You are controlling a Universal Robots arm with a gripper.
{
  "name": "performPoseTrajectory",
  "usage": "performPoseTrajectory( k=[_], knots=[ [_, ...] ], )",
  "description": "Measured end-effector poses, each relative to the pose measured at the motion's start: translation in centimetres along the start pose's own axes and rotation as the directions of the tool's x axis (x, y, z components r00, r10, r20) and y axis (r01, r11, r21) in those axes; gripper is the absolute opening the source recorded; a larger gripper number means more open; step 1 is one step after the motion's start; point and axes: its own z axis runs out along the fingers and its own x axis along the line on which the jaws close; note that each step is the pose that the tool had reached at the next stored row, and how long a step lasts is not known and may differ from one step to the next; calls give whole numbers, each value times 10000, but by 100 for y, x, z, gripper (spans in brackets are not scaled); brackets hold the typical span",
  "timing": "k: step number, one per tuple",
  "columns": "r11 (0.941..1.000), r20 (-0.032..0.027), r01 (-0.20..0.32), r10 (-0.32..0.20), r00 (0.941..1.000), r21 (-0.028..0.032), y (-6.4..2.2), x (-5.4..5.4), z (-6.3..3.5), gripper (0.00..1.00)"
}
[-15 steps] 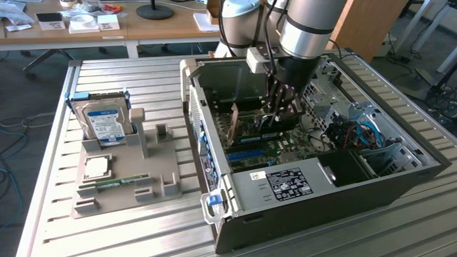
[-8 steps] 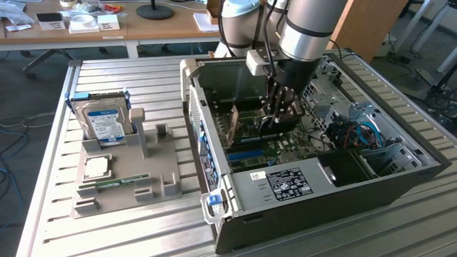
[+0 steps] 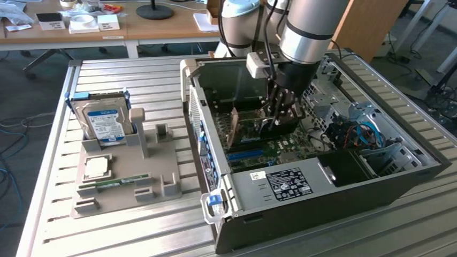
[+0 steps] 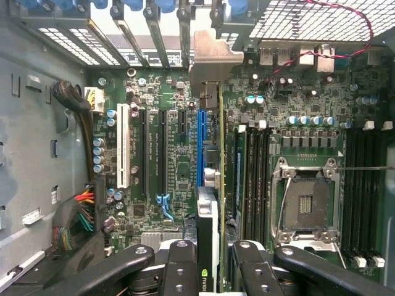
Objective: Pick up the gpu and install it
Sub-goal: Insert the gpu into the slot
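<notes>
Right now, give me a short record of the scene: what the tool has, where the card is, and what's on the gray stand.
tool: closed on the graphics card, inside the open computer case
card position: on edge alongside the blue slot, bracket at the rear openings
seated: cannot tell
gray stand: hard drive, processor, memory stick

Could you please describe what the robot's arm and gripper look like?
The arm is a silver-grey tube with a black band and black cables running down it. A small white box sits at the wrist. The gripper is black, its fingers jointed links with round pins.
</notes>
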Motion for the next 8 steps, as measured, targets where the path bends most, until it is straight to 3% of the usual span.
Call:
performPoseTrajectory(
  k=[8],
  knots=[
    [10000,10,2,-2,10000,1,52,3,10,27]
  ],
)
